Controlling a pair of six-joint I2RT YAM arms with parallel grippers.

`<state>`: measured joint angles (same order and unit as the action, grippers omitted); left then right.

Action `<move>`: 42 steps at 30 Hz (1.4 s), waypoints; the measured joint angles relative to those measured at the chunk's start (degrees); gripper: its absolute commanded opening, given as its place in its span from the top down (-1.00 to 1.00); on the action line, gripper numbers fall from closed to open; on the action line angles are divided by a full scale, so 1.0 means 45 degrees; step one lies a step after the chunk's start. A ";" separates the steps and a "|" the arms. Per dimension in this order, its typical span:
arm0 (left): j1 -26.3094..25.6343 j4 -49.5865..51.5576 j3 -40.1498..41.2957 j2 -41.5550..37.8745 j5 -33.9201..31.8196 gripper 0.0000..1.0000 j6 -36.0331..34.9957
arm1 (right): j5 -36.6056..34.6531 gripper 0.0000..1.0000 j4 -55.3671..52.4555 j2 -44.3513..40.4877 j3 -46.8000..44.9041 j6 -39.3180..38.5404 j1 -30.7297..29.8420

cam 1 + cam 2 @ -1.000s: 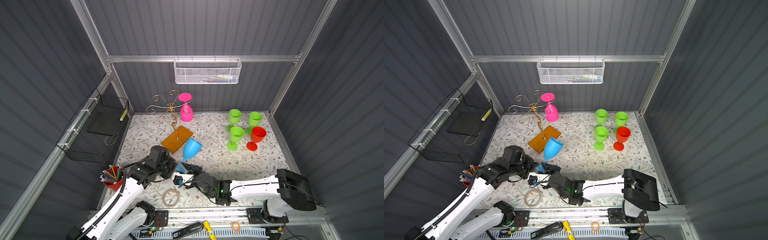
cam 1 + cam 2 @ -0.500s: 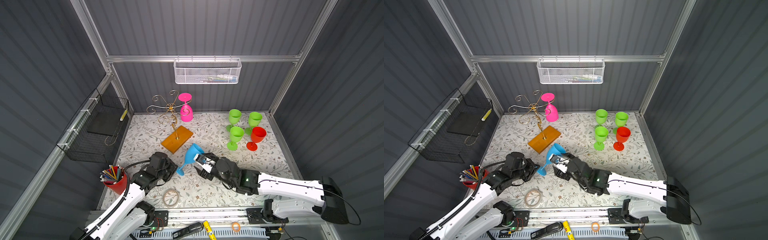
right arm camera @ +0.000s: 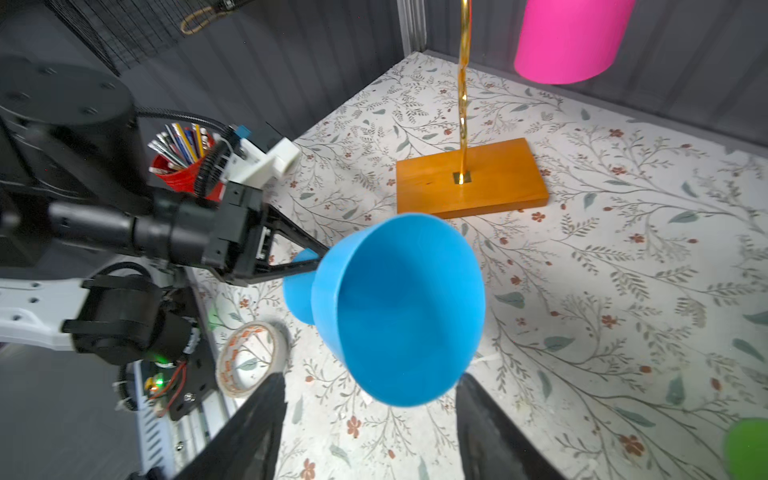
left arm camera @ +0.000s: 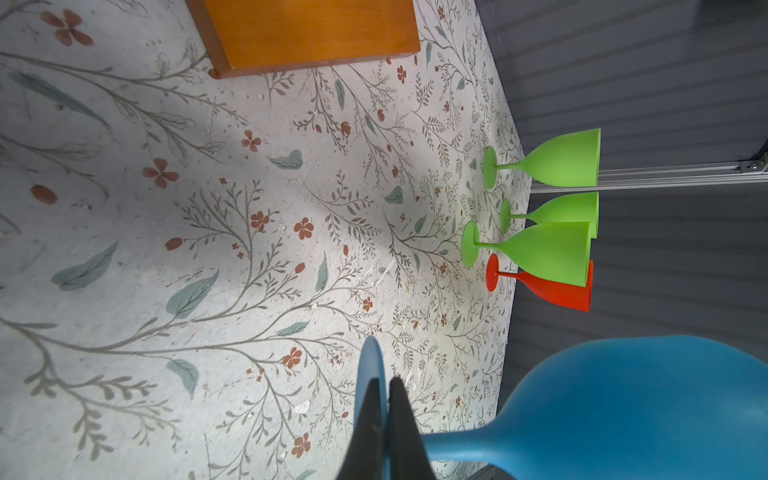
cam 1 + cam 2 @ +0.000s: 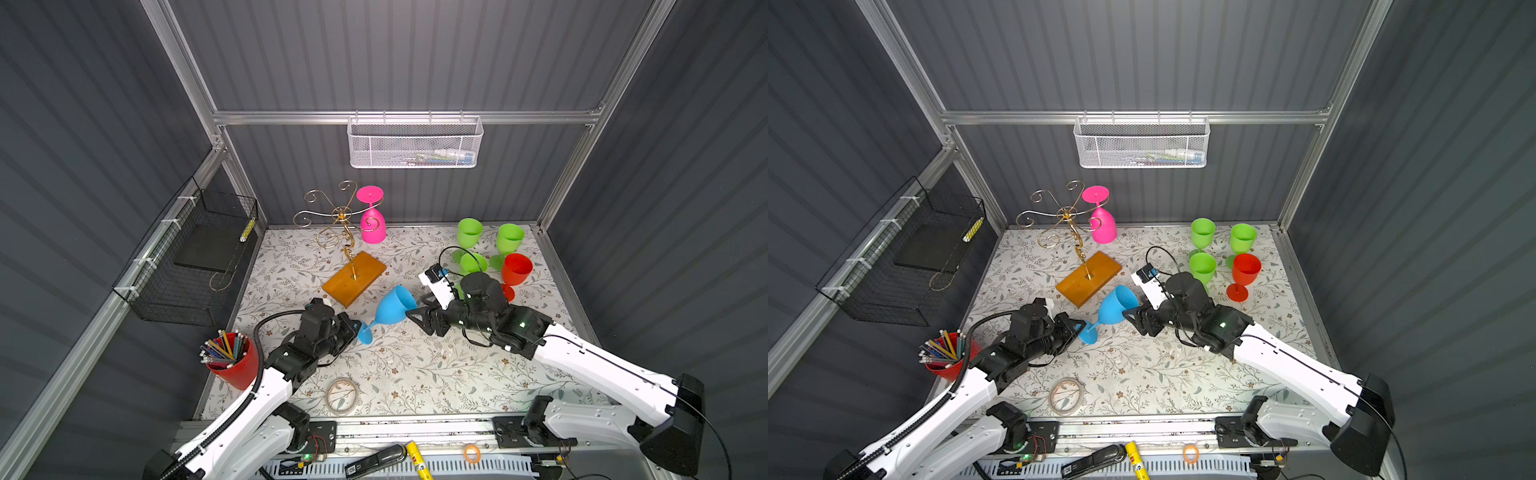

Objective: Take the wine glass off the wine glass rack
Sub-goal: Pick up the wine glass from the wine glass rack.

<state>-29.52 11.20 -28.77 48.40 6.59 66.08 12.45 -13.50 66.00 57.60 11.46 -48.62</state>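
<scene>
A blue wine glass [image 5: 392, 309] [image 5: 1115, 307] hangs tilted just above the floral table, in front of the rack's wooden base [image 5: 354, 277]. My left gripper [image 5: 356, 328] [image 4: 385, 380] is shut on its round foot [image 4: 370, 361]. My right gripper [image 5: 419, 318] [image 3: 370, 376] stands open, its fingers either side of the bowl's rim [image 3: 399, 307] without touching it. The gold wire wine glass rack [image 5: 341, 216] [image 5: 1068, 214] stands at the back left. A pink wine glass [image 5: 372, 222] [image 3: 569, 37] hangs upside down from one arm.
Three green glasses [image 5: 469, 232] and a red glass [image 5: 516, 269] stand at the back right, just behind my right arm. A red cup of pencils [image 5: 232, 361] and a tape roll [image 5: 343, 395] sit at the front left. A black wire basket [image 5: 195, 257] hangs on the left wall.
My right arm has swung from the front centre across to the right of the blue glass, its open fingers now at the bowl. The glass has tipped further over in my left gripper.
</scene>
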 measured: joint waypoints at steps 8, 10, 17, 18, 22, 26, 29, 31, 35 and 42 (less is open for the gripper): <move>0.0000 -0.1073 0.0223 0.0238 0.0257 1.00 -0.0034 | 0.1540 -0.10 0.0019 0.0554 0.0690 0.1205 0.0214; 0.0000 -0.1239 0.0248 0.0238 0.0267 1.00 -0.0034 | 0.1627 -0.06 0.0034 0.0816 0.0782 0.1443 0.0214; 0.0000 -0.1608 0.0316 0.0238 0.0272 1.00 -0.0029 | 0.1831 0.14 0.0117 0.1389 0.0889 0.2050 0.0214; 0.0000 -0.1685 0.0374 0.0238 0.0272 1.00 -0.0024 | 0.1855 0.15 0.0146 0.1477 0.0976 0.2089 0.0214; 0.0000 -0.1753 0.0529 0.0238 0.0311 1.00 -0.0024 | 0.1841 0.15 0.0335 0.1637 0.1205 0.2118 0.0214; 0.0000 -0.1758 0.0534 0.0233 0.0325 1.00 -0.0024 | 0.1841 0.18 0.0355 0.1651 0.1350 0.2118 0.0214; 0.0000 -0.1778 0.0554 0.0233 0.0355 1.00 -0.0024 | 0.1870 0.19 0.0418 0.1690 0.1462 0.2127 0.0214; 0.0000 -0.1792 0.0559 0.0228 0.0359 1.00 -0.0024 | 0.1938 0.20 0.0442 0.1734 0.1486 0.2171 0.0214; 0.0000 -0.1792 0.0559 0.0209 0.0355 1.00 -0.0024 | 0.1957 0.22 0.0505 0.1938 0.1515 0.2268 0.0170; 0.0063 -0.1768 0.0559 0.0092 0.0345 1.00 -0.0029 | 0.1807 0.43 0.0500 0.2225 0.1535 0.2399 -0.0155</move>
<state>-29.23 3.25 -26.26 48.82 8.14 65.95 20.58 -11.25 76.01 64.51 22.26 -49.32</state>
